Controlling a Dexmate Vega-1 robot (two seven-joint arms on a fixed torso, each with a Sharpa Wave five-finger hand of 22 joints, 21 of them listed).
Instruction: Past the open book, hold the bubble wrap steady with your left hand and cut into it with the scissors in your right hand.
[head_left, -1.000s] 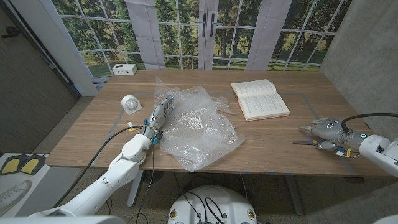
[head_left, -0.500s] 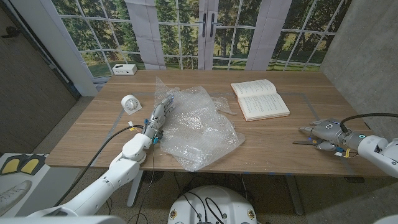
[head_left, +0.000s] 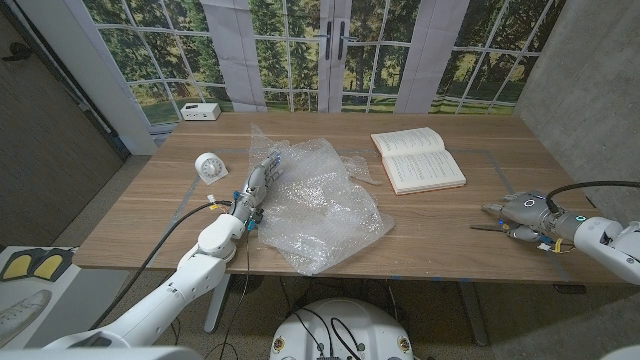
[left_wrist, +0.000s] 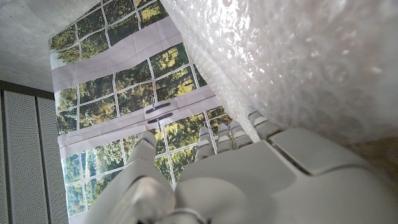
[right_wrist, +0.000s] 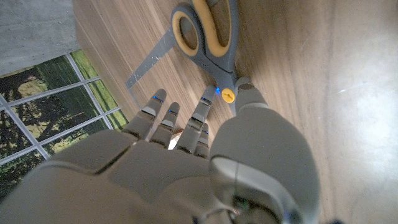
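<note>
Right hand gripping the scissors at the right of the head view, fingers spread, thumb and finger near the pivot, handles poking out toward picture left on the bench. Left hand lying along the left edge of the bubble wrap in the middle, fingers extended, seemingly pressing rather than gripping. Open book lying upper right of the wrap. Judging the step as picking up the scissors: next needing fingers worked into the orange-lined handles, then carrying them leftward to the wrap's edge.
</note>
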